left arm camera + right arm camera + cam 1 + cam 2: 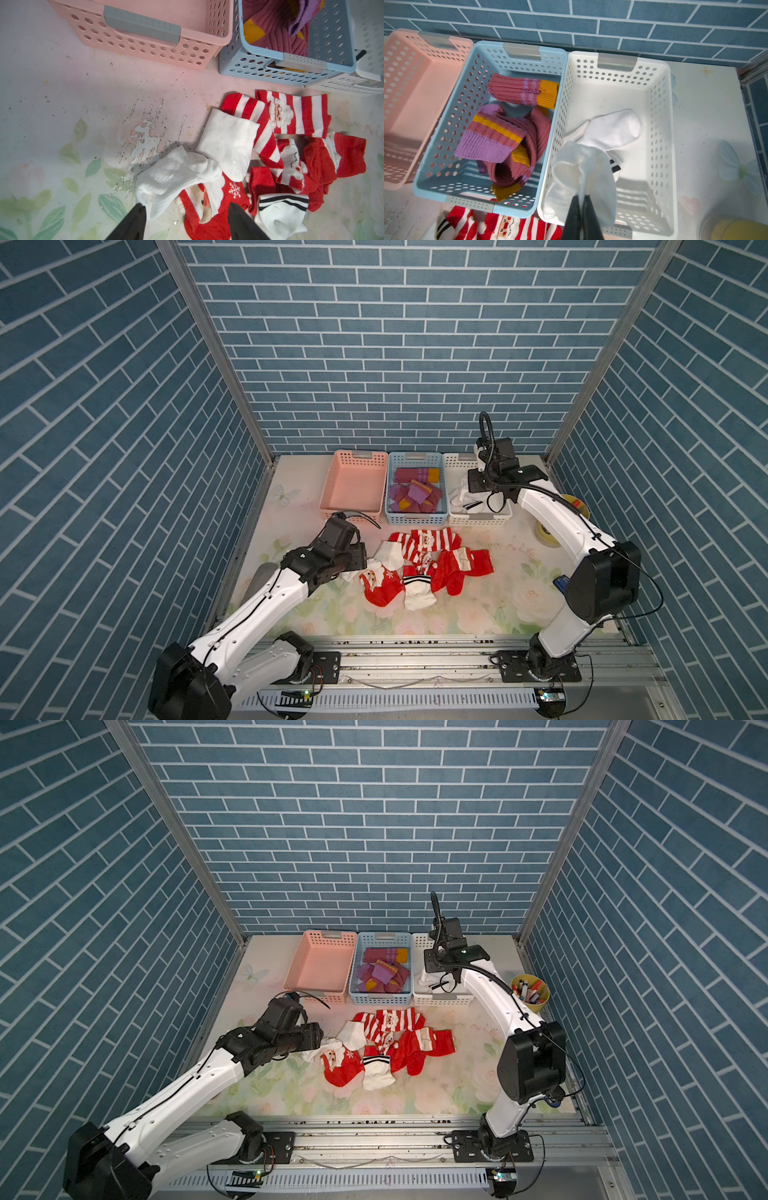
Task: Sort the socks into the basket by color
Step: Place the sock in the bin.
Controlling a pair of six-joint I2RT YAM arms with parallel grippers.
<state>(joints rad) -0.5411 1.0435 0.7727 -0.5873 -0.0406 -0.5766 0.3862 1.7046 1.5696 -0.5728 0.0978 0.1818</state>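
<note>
Two grippers observed. Right gripper [581, 197], lower centre, jaws pinching a white sock [577, 166] above white basket [660, 124]. Left gripper [186, 205], jaws spread, over sock pile [301, 124], lower right.

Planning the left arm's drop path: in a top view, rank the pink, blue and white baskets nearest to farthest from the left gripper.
1. Pink basket, left end of the row.
2. Blue basket, middle.
3. White basket, right end.

We are holding our right tool [435, 975] above the white basket [442, 1000], a white sock [424, 980] hanging just beneath it. We are hovering our left tool [318, 1046] beside the sock pile [390, 1048]; the pink basket [320, 996] is sitting beyond it.
</note>
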